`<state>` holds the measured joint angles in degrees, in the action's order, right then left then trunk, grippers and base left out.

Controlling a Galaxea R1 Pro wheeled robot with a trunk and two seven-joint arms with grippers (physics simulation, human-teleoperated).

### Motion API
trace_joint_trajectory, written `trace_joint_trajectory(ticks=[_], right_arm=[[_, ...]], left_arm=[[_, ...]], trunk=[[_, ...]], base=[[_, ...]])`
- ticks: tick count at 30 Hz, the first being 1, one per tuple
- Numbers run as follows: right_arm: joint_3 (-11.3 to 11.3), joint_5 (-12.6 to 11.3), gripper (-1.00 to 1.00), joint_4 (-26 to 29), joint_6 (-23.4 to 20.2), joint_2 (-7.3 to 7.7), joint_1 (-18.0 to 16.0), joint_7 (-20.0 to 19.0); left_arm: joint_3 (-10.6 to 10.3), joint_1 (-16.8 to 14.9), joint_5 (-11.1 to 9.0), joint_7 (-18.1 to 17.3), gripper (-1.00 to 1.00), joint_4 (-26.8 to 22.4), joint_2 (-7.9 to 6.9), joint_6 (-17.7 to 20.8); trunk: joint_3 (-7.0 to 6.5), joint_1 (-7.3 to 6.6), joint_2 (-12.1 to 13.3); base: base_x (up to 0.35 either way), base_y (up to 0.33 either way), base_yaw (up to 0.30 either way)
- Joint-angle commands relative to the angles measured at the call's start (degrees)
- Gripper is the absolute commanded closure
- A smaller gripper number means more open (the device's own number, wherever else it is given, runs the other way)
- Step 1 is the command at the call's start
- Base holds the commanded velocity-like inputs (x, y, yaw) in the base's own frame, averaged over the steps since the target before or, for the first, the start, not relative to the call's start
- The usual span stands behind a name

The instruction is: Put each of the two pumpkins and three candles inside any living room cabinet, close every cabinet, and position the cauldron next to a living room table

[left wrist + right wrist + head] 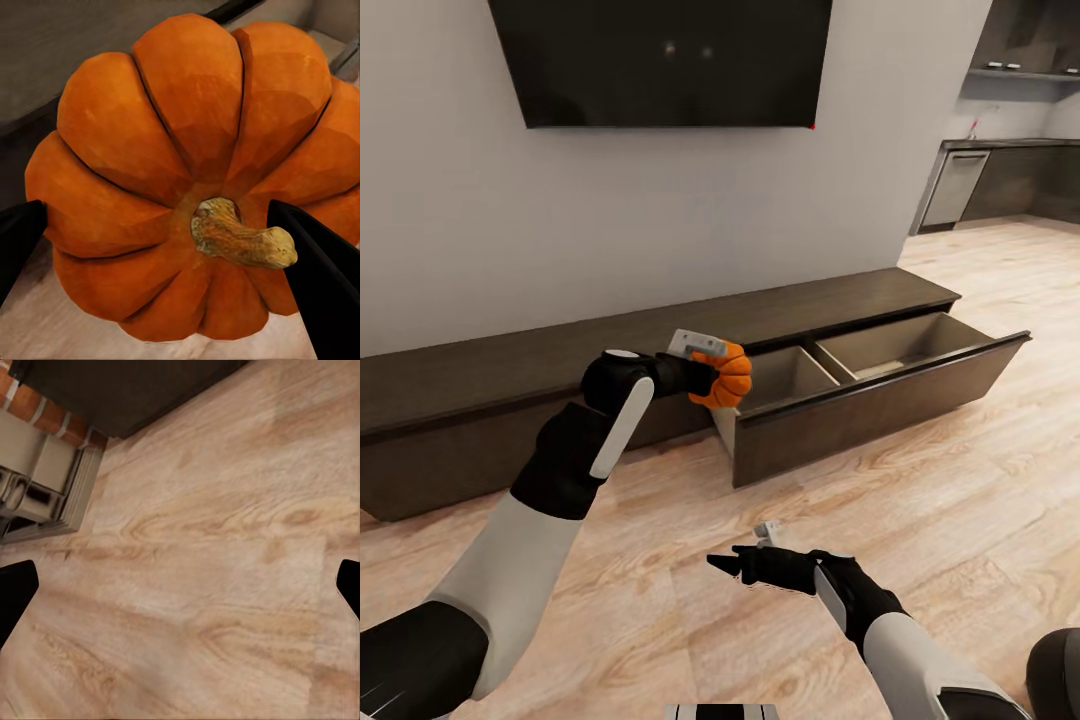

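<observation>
- Left gripper point(712, 372) is pinching a pumpkin point(726, 376) from both sides, up in the air right by the left end of the open drawer point(860, 400).
- Wrist cam: pumpkin point(187, 172) sits between the fingers point(319, 277), stem facing the camera.
- Right gripper point(730, 566) is spread wide, nothing in it, over the floor point(960, 520).
- Cabinet point(490, 400) runs along the wall under the TV point(660, 60).

Orange ribbed pumpkin point(726, 375) held off the floor beside the open drawer's left end; dark-brown cabinet point(510, 370) drawer pulled out, tan inside.
</observation>
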<state>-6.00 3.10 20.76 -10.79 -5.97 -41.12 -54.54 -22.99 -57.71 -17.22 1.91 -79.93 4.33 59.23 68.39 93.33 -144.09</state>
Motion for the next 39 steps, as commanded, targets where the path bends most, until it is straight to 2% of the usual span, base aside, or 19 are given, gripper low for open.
trace_joint_trajectory(ticks=[1, 12, 25, 27, 32, 35, 36, 39], right_arm=[[-0.49, 0.32, -1.00, 0.08, -0.49, -0.07, -0.02, -0.31], [-0.56, 0.31, -1.00, 0.07, -0.33, -0.13, -0.02, -0.31], [-0.68, 0.24, -1.00, -0.10, -0.35, -0.11, -0.02, -0.12], [-0.74, 0.17, -1.00, -0.10, -0.30, -0.17, -0.01, 1.56], [-0.76, 0.14, -1.00, -0.10, -0.43, -0.17, -0.02, 2.81], [-0.77, -0.27, -1.00, -0.10, -0.38, -0.02, -0.02, 3.00], [-0.73, -1.12, -1.00, -0.10, -0.38, 0.07, -0.02, 3.01], [-0.70, -2.21, -1.00, -0.10, -0.31, 0.14, 0.00, 3.03]], left_arm=[[-0.07, -0.03, -0.45, 0.20, 1.00, -0.04, 0.02, 0.20], [-0.45, -0.03, -0.53, 0.20, 1.00, 0.01, 0.28, 0.18], [-0.73, -0.03, -0.54, 0.08, 1.00, 0.15, 0.37, 0.09], [-0.73, -0.03, -0.48, -2.02, 1.00, 0.20, 0.32, 0.07], [-0.77, -0.03, -0.65, -7.54, 1.00, 0.39, 0.34, 0.03], [-1.03, -0.03, -0.65, -8.28, 1.00, 0.62, 0.40, -0.01], [-1.10, -0.03, -0.67, -8.36, 1.00, 0.68, 0.39, 0.00], [-1.15, -0.03, -0.70, -8.49, 1.00, 0.72, 0.39, 0.03]], trunk=[[0.05, 0.01, -0.02], [-0.01, 0.01, -0.02], [-0.83, 0.01, -0.02], [-0.85, 0.01, -0.02], [-0.85, 0.01, -0.02], [-0.85, 0.01, -0.02], [-0.85, 0.01, -0.02], [-0.19, 0.09, -0.06]], base=[[0.270, 0.157, 0.000], [0.302, 0.157, -0.016], [0.322, 0.047, -0.204], [0.052, 0.010, -0.030], [0.005, 0.001, -0.003], [0.000, 0.000, 0.000], [0.000, 0.000, 0.000], [0.000, 0.000, 0.000]])
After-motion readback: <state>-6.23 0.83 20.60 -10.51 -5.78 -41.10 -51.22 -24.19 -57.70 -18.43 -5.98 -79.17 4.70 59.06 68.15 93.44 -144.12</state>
